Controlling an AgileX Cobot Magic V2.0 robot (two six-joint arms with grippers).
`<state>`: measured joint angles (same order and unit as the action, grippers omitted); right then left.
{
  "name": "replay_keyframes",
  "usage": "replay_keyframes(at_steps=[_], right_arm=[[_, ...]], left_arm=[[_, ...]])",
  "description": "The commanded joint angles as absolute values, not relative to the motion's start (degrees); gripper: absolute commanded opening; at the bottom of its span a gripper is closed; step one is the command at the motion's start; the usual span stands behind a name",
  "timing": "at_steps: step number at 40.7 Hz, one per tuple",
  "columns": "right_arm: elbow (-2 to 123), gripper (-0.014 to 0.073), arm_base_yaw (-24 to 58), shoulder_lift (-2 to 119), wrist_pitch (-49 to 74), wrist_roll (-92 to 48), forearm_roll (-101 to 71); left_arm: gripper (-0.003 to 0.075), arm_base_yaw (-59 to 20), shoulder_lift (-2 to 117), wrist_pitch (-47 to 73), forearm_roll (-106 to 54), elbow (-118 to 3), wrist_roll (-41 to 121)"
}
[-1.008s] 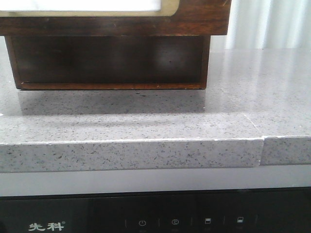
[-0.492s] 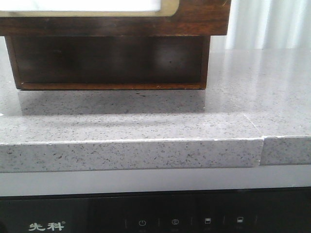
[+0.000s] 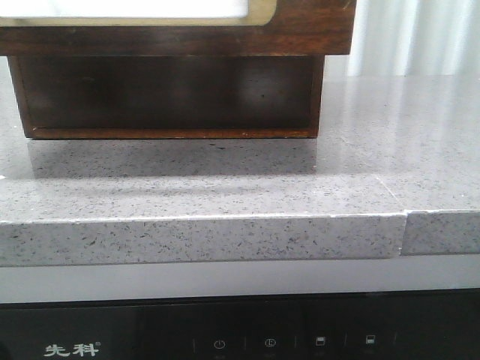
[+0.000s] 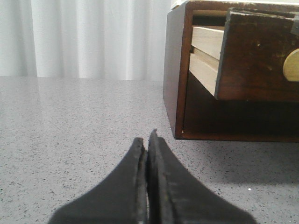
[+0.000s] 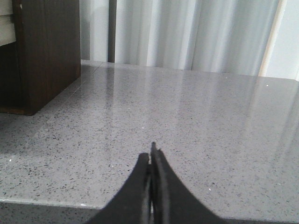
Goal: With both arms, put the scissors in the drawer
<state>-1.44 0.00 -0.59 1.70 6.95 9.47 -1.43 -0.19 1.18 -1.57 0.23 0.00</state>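
Note:
The drawer (image 3: pixel 300 26), dark brown with a pale cream panel and gold rim, sticks out of the top of a dark wooden cabinet (image 3: pixel 169 133) at the back left of the front view. In the left wrist view the drawer (image 4: pixel 254 56) stands part open, its pale side boards showing. My left gripper (image 4: pixel 145 140) is shut and empty, low over the grey counter, short of the cabinet's corner. My right gripper (image 5: pixel 152 151) is shut and empty over the counter, to the right of the cabinet (image 5: pixel 46 51). The scissors are out of view. Neither gripper shows in the front view.
The grey speckled stone counter (image 3: pixel 225 187) has a raised front slab with a seam (image 3: pixel 405 225) at the right. Below it is a black appliance panel (image 3: pixel 240 337). White curtains (image 5: pixel 196 32) hang behind the counter.

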Motion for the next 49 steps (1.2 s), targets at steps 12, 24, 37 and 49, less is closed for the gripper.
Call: replay_keyframes(at_steps=[12,24,37,49], right_arm=[[-1.5,-0.0067,-0.1,-1.6,-3.0,4.8,2.2],[-1.5,-0.0067,-0.1,-1.6,-3.1,-2.0,-3.1],[-1.5,-0.0067,0.0,-1.6,-0.8,0.0,-2.2],[-1.5,-0.0067,0.0,-1.6,-4.0,1.4,-0.8]], left_arm=[[-0.0020,-1.9,-1.2,-3.5,-2.1,1.7,0.0],[-0.0020,-1.9,-1.2,-3.5,-2.1,1.7,0.0],[-0.0020,-1.9,-1.2,-3.5,-2.1,1.7,0.0],[-0.0020,-1.9,-1.2,-3.5,-2.1,1.7,0.0]])
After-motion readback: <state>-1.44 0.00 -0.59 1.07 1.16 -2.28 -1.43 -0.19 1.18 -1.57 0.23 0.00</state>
